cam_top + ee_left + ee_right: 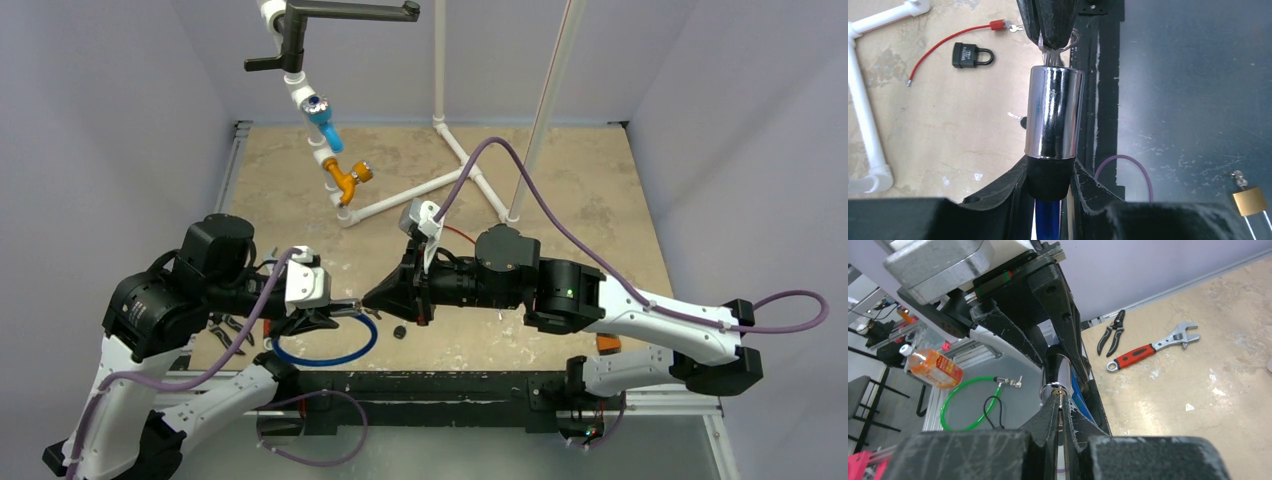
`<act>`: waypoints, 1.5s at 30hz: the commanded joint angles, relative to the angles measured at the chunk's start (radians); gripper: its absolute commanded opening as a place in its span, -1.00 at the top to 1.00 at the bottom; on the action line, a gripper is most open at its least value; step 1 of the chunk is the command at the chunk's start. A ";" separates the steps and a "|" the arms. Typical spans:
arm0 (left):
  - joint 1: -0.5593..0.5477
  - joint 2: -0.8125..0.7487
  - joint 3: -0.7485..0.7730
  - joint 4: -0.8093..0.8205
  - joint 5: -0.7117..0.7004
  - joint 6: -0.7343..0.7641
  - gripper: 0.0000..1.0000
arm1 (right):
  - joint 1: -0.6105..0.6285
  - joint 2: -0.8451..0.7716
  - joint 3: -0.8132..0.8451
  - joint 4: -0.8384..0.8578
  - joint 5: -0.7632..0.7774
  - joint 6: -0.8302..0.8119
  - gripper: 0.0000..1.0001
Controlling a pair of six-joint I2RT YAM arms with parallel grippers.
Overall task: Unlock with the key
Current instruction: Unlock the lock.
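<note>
Beige tabletop (560,180); key (1061,399) enters chrome lock (1055,112); bottle (933,367) holds orange liquid.

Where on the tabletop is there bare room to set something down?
Free: the far right tabletop, between the white PVC pipe frame and the right edge; also far left, beside the frame. Crowded: front centre, where the left gripper and right gripper meet at the chrome cylinder lock and blue cable loop.

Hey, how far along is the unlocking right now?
Done: the left hand grips the chrome lock, the right hand is shut on the key. In hand: the key sits at the lock's end face. Left: turning it and opening the lock; the blue cable looks looped shut.
</note>
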 commanded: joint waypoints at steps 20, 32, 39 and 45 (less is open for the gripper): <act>-0.242 -0.079 -0.088 0.415 -0.550 0.354 1.00 | -0.252 0.072 -0.095 0.144 -0.163 0.610 1.00; -0.289 -0.078 -0.100 0.461 -0.623 0.409 1.00 | -0.295 0.116 -0.111 0.260 -0.288 0.799 1.00; -0.291 -0.068 -0.040 0.431 -0.569 0.335 1.00 | -0.312 0.094 -0.066 0.206 -0.266 0.796 0.68; -0.290 -0.045 0.031 0.378 -0.489 0.283 1.00 | -0.322 0.035 -0.023 0.142 -0.234 0.740 0.03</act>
